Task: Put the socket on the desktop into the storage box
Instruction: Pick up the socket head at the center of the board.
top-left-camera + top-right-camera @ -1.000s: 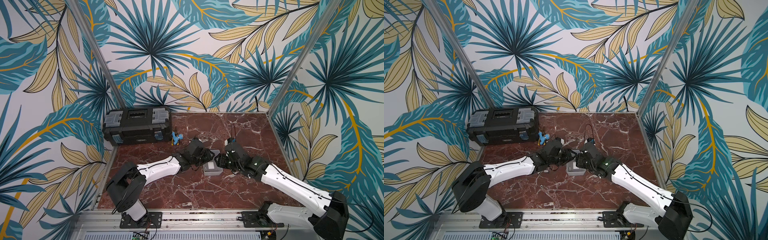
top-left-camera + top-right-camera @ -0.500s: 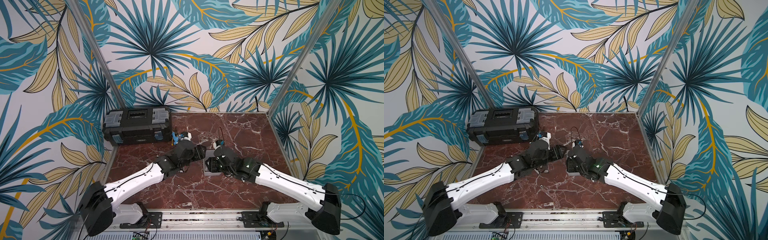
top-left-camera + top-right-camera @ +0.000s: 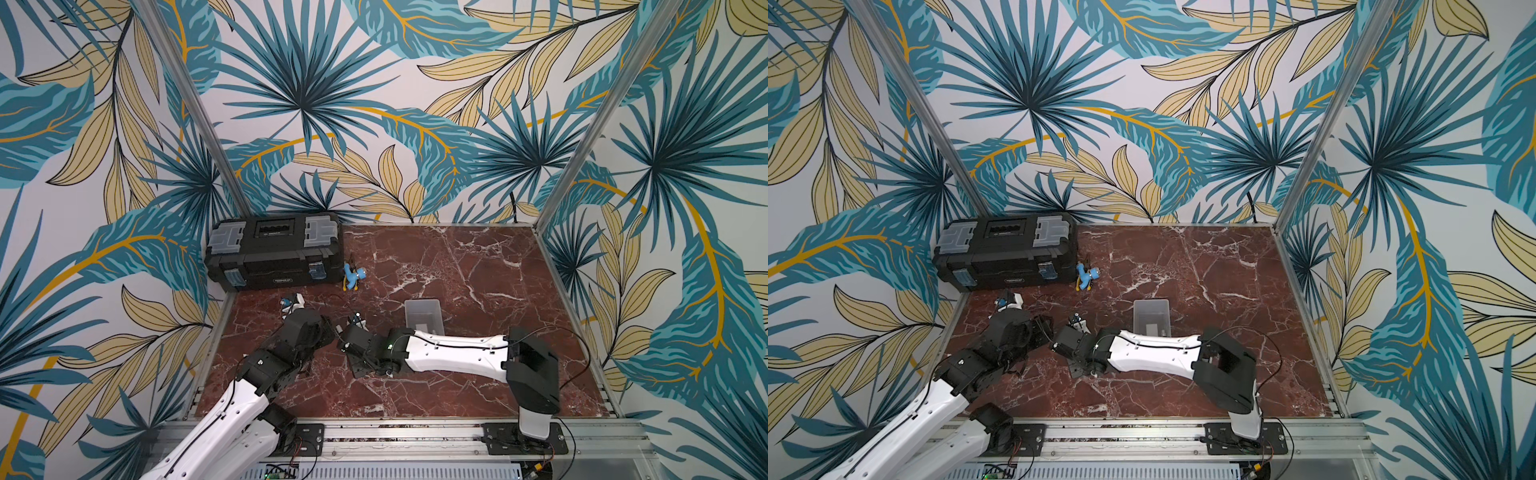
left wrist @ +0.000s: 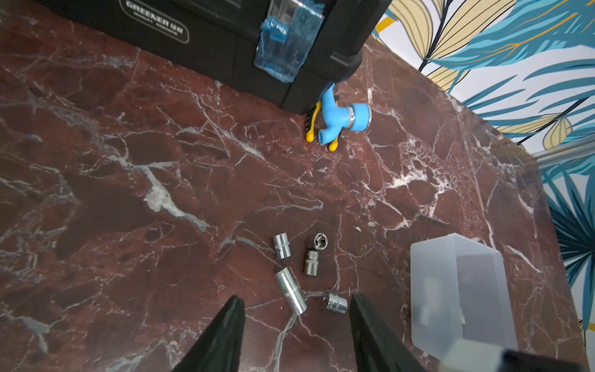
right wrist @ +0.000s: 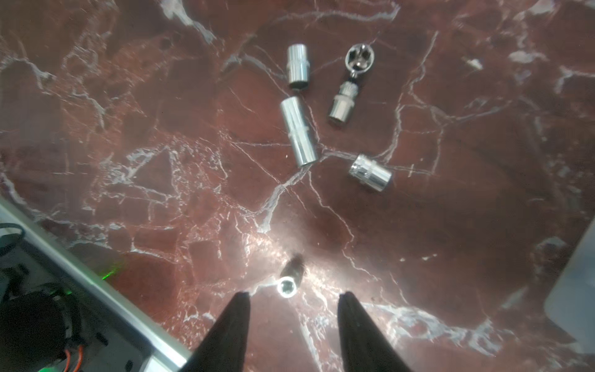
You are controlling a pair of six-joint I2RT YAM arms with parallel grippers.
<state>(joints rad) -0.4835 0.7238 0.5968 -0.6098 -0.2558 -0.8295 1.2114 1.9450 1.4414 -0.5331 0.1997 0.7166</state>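
The left claw [image 4: 296, 299] and right claw [image 5: 294, 294], both apart and empty, have left the see-through grey plastic storage box [image 3: 423, 318] for the shiny silver metal sockets [image 4: 290, 293]: more to fetch.

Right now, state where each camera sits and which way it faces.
Top views: high in front, looking down on the desktop; left arm, right arm show.
Left wrist: low, facing storage box and toolbox; open left gripper shows.
Right wrist: facing down at sockets; open right gripper shows.
Shared: both wrist views show the long socket.
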